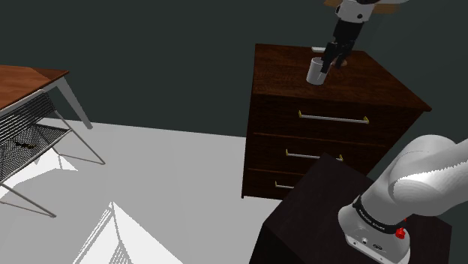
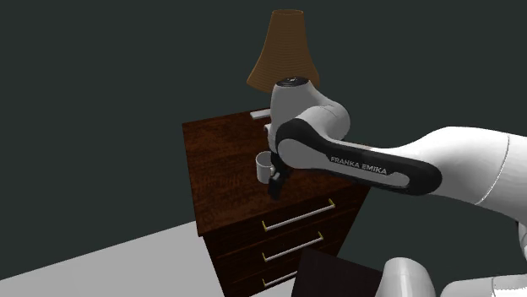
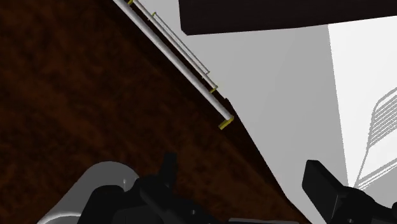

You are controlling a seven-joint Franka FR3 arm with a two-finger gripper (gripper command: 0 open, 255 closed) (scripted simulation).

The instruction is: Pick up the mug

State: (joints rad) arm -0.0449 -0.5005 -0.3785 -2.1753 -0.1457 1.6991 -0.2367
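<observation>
Wrist view: mug point(image 3: 73, 197) lies just beside the parted jaws.

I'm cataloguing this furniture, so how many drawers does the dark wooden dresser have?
3, stacked down the front of the dark brown wooden dresser: the top drawer, the middle drawer, and the bottom drawer, partly hidden behind the black stand. None seems fully hidden.

A plain white mug point(image 1: 317, 71) is seen standing upright, mouth upward, roughly in the middle of the dark wooden dresser point(image 1: 277, 64) top, well back from its front edge.
</observation>
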